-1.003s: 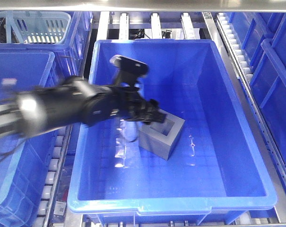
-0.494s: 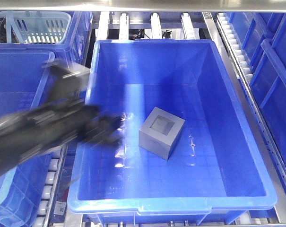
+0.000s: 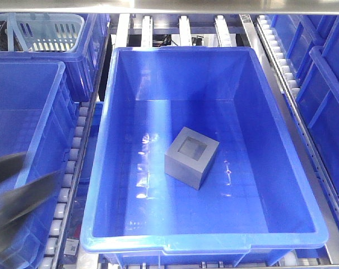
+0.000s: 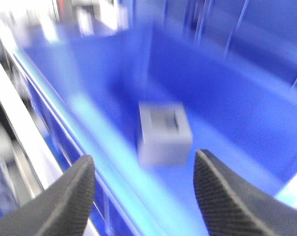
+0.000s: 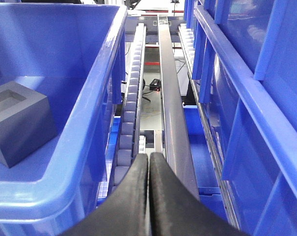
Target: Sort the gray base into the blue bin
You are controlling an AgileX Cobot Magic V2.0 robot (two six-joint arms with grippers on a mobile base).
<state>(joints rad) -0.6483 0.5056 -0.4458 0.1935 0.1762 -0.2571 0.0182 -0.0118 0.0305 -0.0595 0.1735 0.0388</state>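
Observation:
The gray base (image 3: 191, 156) rests alone on the floor of the blue bin (image 3: 208, 242), recess facing up. It also shows, blurred, in the left wrist view (image 4: 164, 132) and at the left of the right wrist view (image 5: 18, 120). My left gripper (image 4: 144, 184) is open and empty, pulled back to the left of the bin, well apart from the base. Only a blurred dark part of the left arm (image 3: 18, 190) shows at the front view's lower left. My right gripper (image 5: 149, 162) is shut and empty over the roller rail (image 5: 131, 113) right of the bin.
Another blue crate (image 3: 23, 129) stands left of the bin, and a pale slotted basket (image 3: 46, 31) sits in a crate at the back left. More blue crates (image 3: 326, 84) line the right side. Roller rails (image 3: 74, 162) run between the crates.
My left arm swept back out of the bin to the lower left. The base stays put on the bin floor.

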